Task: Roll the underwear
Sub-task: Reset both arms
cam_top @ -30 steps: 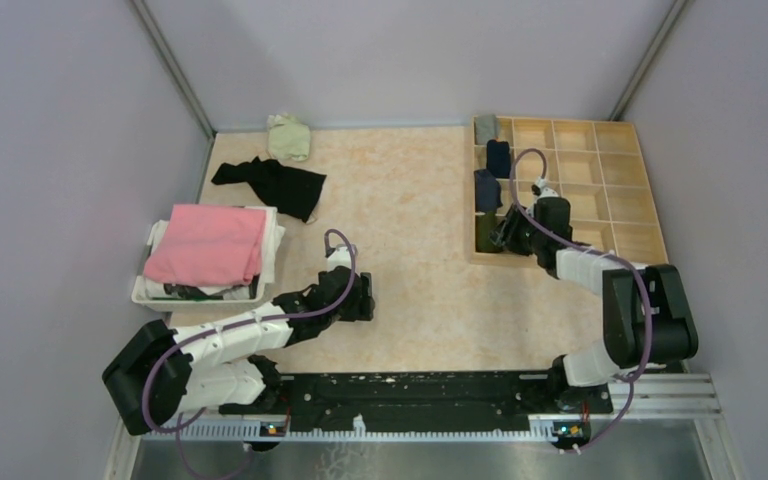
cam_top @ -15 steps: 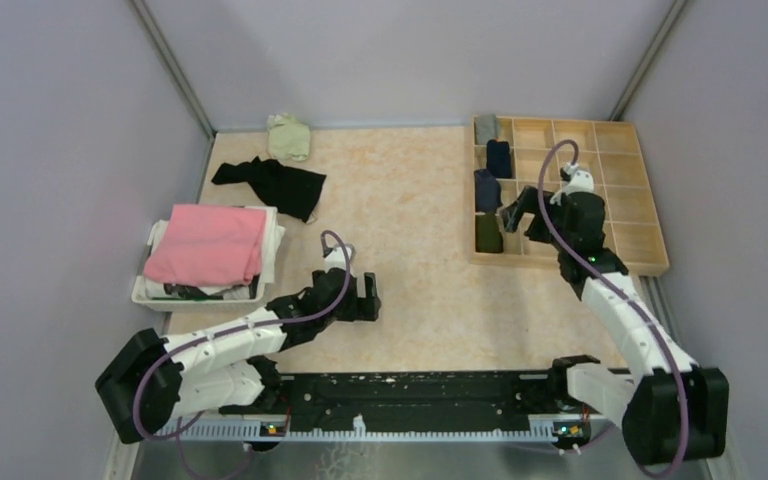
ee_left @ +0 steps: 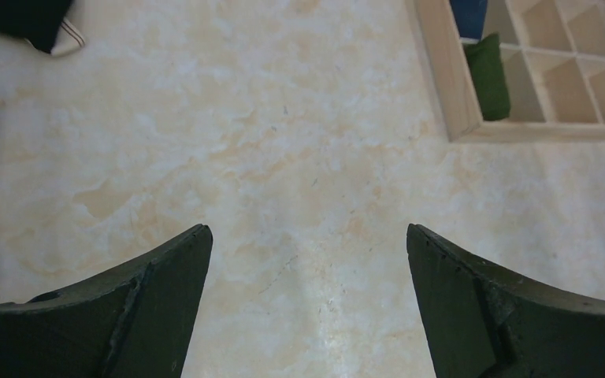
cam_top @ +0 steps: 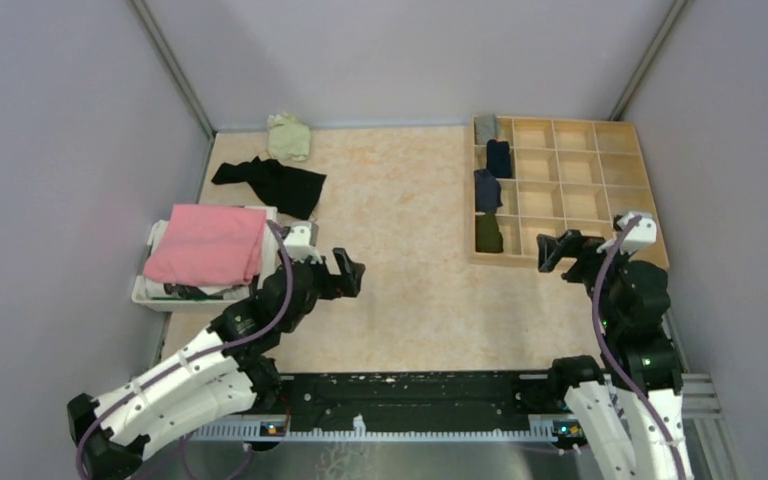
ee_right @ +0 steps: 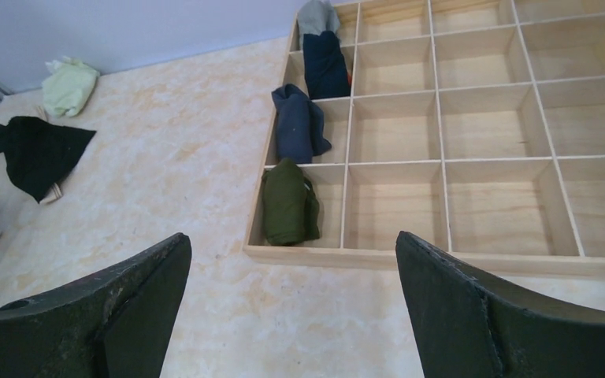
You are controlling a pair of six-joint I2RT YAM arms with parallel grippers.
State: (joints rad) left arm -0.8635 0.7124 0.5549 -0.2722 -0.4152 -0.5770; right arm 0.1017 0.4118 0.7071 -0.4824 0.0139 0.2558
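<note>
The left tool [ee_left: 307, 236] and the right tool [ee_right: 291, 256] had drawn back, and both stood wide open, holding nothing. Just ahead of the right tool, the olive green rolled underwear [ee_right: 290, 203] lay in the nearest left compartment of the light wooden grid tray [ee_right: 488, 264], so that piece seemed finished. Far ahead on the left, the dark unrolled underwear [ee_right: 31, 153] waited on the beige worktop [ee_right: 165, 197]. Nothing seemed to block the way.

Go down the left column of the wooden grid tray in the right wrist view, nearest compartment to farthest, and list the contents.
olive green underwear roll → blue underwear roll → dark navy underwear roll → grey underwear roll
</note>
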